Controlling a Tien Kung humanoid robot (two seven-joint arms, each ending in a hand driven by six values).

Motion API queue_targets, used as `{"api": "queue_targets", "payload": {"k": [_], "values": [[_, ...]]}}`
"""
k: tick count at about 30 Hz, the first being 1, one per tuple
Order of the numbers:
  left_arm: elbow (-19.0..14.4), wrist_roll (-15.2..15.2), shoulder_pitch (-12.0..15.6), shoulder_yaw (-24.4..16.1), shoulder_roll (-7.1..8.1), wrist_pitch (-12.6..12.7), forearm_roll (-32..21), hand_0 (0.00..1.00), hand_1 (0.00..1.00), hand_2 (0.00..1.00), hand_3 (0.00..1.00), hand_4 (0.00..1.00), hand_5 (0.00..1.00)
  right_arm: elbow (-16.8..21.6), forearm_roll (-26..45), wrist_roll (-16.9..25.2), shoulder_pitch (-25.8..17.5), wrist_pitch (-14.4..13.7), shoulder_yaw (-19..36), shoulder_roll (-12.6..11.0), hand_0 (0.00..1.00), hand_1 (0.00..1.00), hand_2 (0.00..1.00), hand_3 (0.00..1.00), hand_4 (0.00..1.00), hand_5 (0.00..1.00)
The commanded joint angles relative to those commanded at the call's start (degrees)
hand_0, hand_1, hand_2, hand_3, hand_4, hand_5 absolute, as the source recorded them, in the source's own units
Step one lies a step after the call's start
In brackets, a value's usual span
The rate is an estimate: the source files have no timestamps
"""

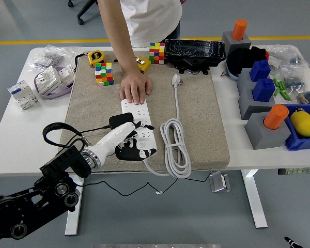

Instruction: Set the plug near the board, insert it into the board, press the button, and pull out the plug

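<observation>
The black plug (pixel 122 122), a blocky adapter with a thin black cord (pixel 88 129) trailing off to the left, sits against the left side of the white power strip (pixel 139 126), about midway along its length. From this high view you cannot tell for certain whether its pins are fully seated in a socket or only resting on top.

The power strip lies lengthwise on a tan mat (pixel 196 113) that covers the middle of the white table (pixel 20 134). A person standing at the far side presses one hand (pixel 135 87) flat on the far end of the strip, steadying it.

Your left hand (pixel 128 140) reaches in from the lower left, its white forearm angled up toward the strip. The hand lies over the near half of the strip, just in front of the plug. Its dark fingers (pixel 139 153) look loosely spread across the strip's face rather than closed around anything, and they appear to hold nothing. The fingertips nearest the plug seem to touch or nearly touch it.

Judging by this, you are at the pull-out step. The next move calls for grasping the plug and pulling it out of the strip, kept square so the strip does not slide.

The right arm is out of view.
</observation>
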Motion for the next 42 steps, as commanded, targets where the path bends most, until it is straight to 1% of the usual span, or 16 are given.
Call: {"api": "queue_targets", "payload": {"k": [3, 5, 6, 7, 11, 12, 15, 19, 29, 30, 33, 35, 36, 37, 41, 42], "values": [[1.57, -6.08, 0.17, -0.06, -0.17, 3.43, -6.17, 0.270, 0.292, 0.355, 0.455, 0.853, 0.406, -0.02, 0.01, -0.01, 0.03, 0.01, -0.09, -0.01, 0.610, 0.639, 0.646, 0.554, 0.951, 0.490], [2.58, -8.95, 0.35, -0.19, -0.34, 4.31, -10.54, 0.270, 0.292, 0.355, 0.455, 0.853, 0.406, -0.03, 0.04, -0.01, 0.03, 0.02, -0.16, -0.02, 0.610, 0.639, 0.646, 0.554, 0.951, 0.490], [2.92, -9.80, 0.44, -0.25, -0.40, 4.50, -12.05, 0.437, 0.556, 0.536, 0.488, 0.825, 0.325, -0.04, 0.03, -0.02, 0.03, 0.02, -0.18, -0.02, 0.610, 0.639, 0.646, 0.554, 0.951, 0.490], [3.68, -11.66, 0.64, -0.45, -0.57, 5.19, -14.48, 0.437, 0.556, 0.536, 0.488, 0.825, 0.325, -0.03, 0.05, 0.00, 0.02, 0.01, -0.20, -0.01, 0.610, 0.639, 0.646, 0.554, 0.951, 0.490], [5.44, -17.02, 1.35, -1.62, -1.13, 7.18, -23.64, 0.437, 0.556, 0.536, 0.488, 0.825, 0.325, -0.04, 0.06, 0.02, 0.05, 0.01, -0.33, -0.03, 0.610, 0.639, 0.646, 0.554, 0.951, 0.490], [5.76, -18.10, 1.52, -1.99, -1.25, 7.44, -25.59, 0.455, 0.555, 0.536, 0.534, 0.807, 0.294, -0.04, 0.06, 0.02, 0.07, 0.00, -0.35, -0.04, 0.611, 0.639, 0.647, 0.554, 0.952, 0.490], [6.46, -21.69, 1.95, -3.19, -1.54, 8.58, -31.85, 0.455, 0.555, 0.536, 0.534, 0.807, 0.294, -0.08, 0.03, 0.00, 0.11, 0.00, -0.28, -0.03, 0.611, 0.639, 0.647, 0.554, 0.952, 0.490], [6.80, -23.39, 2.09, -4.32, -1.49, 9.28, -35.13, 0.468, 0.554, 0.535, 0.545, 0.807, 0.286, -0.13, 0.03, -0.01, 0.10, 0.00, -0.23, -0.01, 0.612, 0.639, 0.646, 0.554, 0.951, 0.489], [7.22, -21.70, 2.34, -4.83, -1.60, 8.82, -34.11, 0.470, 0.552, 0.539, 0.549, 0.799, 0.276, -0.05, 0.11, 0.02, 0.09, -0.01, -0.31, -0.03, 0.612, 0.639, 0.647, 0.554, 0.952, 0.489], [7.18, -21.67, 2.40, -4.88, -1.61, 8.84, -34.05, 0.472, 0.548, 0.539, 0.552, 0.782, 0.255, -0.05, 0.12, 0.01, 0.07, -0.01, -0.35, -0.03, 0.611, 0.639, 0.646, 0.554, 0.952, 0.490], [6.76, -21.45, 2.41, -4.95, -1.44, 8.86, -33.31, 0.472, 0.548, 0.539, 0.552, 0.782, 0.255, -0.06, 0.13, 0.01, 0.11, -0.01, -0.47, -0.05, 0.611, 0.639, 0.646, 0.554, 0.952, 0.490], [6.06, -20.48, 2.40, -4.90, -1.21, 8.55, -31.28, 0.472, 0.548, 0.539, 0.552, 0.782, 0.255, -0.07, 0.13, 0.01, 0.15, -0.01, -0.39, -0.02, 0.611, 0.639, 0.646, 0.554, 0.952, 0.490], [5.65, -19.87, 2.40, -4.92, -1.07, 8.26, -30.38, 0.331, 0.448, 0.465, 0.575, 0.775, 0.249, -0.06, 0.13, 0.01, 0.15, -0.01, -0.39, -0.03, 0.611, 0.639, 0.646, 0.554, 0.951, 0.489], [5.18, -19.04, 2.40, -4.97, -0.93, 7.87, -29.12, 0.331, 0.448, 0.465, 0.575, 0.775, 0.249, -0.05, 0.13, 0.00, 0.17, 0.00, -0.41, -0.04, 0.611, 0.639, 0.646, 0.554, 0.951, 0.489], [1.98, -11.72, 2.37, -5.55, -0.14, 5.19, -19.69, 0.331, 0.448, 0.465, 0.575, 0.775, 0.249, -0.05, 0.11, -0.01, 0.28, 0.00, -0.51, -0.14, 0.611, 0.639, 0.646, 0.554, 0.951, 0.489], [0.86, -9.65, 2.32, -5.70, 0.09, 4.64, -17.45, 0.216, 0.270, 0.288, 0.657, 0.793, 0.246, -0.04, 0.10, -0.01, 0.29, 0.00, -0.59, -0.18, 0.611, 0.639, 0.647, 0.554, 0.951, 0.489]]}}
